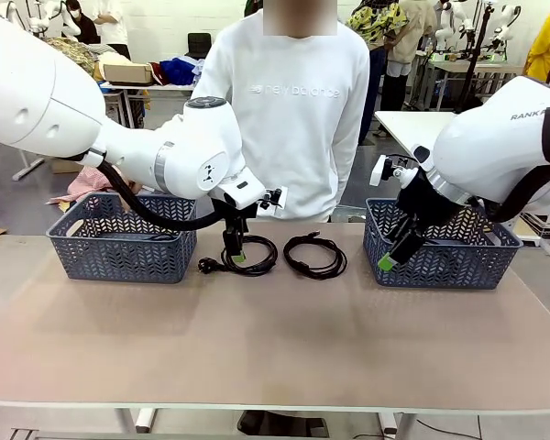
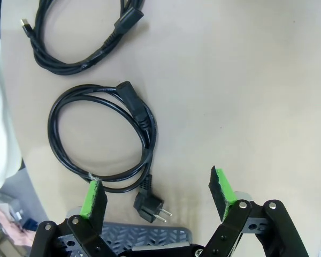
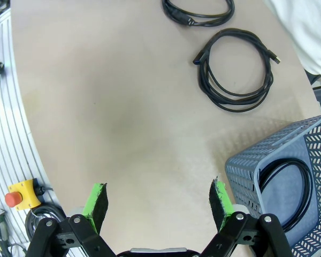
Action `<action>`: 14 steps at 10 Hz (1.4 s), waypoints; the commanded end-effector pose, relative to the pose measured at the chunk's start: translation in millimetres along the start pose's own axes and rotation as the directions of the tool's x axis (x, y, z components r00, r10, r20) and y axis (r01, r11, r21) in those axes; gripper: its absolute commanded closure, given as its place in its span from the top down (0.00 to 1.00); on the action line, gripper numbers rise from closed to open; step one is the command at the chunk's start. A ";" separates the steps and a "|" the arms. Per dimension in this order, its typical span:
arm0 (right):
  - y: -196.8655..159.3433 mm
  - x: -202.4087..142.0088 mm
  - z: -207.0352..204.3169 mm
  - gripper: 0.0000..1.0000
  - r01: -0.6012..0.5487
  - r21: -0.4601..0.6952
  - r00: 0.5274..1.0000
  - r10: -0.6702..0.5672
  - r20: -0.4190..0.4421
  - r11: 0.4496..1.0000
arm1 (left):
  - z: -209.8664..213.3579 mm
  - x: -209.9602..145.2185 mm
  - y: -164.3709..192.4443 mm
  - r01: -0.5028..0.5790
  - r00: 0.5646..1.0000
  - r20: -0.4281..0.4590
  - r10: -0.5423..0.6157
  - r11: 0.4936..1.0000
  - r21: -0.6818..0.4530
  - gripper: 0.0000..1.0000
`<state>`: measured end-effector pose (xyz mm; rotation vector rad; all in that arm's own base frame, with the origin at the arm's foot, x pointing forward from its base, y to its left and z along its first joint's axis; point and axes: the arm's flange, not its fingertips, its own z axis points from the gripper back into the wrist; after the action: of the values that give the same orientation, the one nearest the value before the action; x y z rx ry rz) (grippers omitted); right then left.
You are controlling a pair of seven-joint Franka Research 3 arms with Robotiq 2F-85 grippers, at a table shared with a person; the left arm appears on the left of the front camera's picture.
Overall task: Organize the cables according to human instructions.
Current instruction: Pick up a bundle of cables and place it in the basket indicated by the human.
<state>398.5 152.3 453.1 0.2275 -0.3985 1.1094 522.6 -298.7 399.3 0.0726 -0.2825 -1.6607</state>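
From the front, the left gripper (image 1: 231,249) hides part of the plugged cable (image 1: 261,267) below it, and how far its jaws stand apart is unclear. A second cable (image 1: 313,271) lies beside it, and the right gripper (image 1: 390,257) hangs before the right basket (image 1: 449,261). Left wrist: the second cable is cut off ahead; the plugged cable's plug end shows between wide-open, empty jaws. Right wrist: a third cable (image 3: 282,161) lies half hidden in the basket beside wide-open, empty jaws.
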 end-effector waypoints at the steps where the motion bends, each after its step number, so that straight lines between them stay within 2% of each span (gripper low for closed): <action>1: -0.1 0.0 1.0 1.00 0.004 -0.003 1.000 -0.004 0.002 1.000 | -7.5 3.0 5.9 -0.003 1.000 -0.010 0.003 1.000 -0.026 1.00; 3: -0.1 0.0 1.0 1.00 0.004 -0.003 1.000 -0.004 0.002 1.000 | -21.8 7.8 18.7 -0.010 0.999 -0.035 0.007 0.996 -0.087 1.00; 7: -0.1 0.0 1.0 1.00 0.004 -0.003 1.000 -0.004 0.002 1.000 | -52.8 10.4 38.4 -0.016 0.995 -0.099 0.003 0.990 -0.139 1.00; 14: -0.1 0.0 1.0 1.00 0.004 -0.003 1.000 -0.004 0.002 1.000 | -76.5 -3.6 39.6 -0.024 0.993 -0.122 -0.005 0.972 -0.235 1.00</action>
<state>398.5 152.2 453.1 0.2275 -0.3985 1.1094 575.1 -310.5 331.0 0.0002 -0.0096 -1.6635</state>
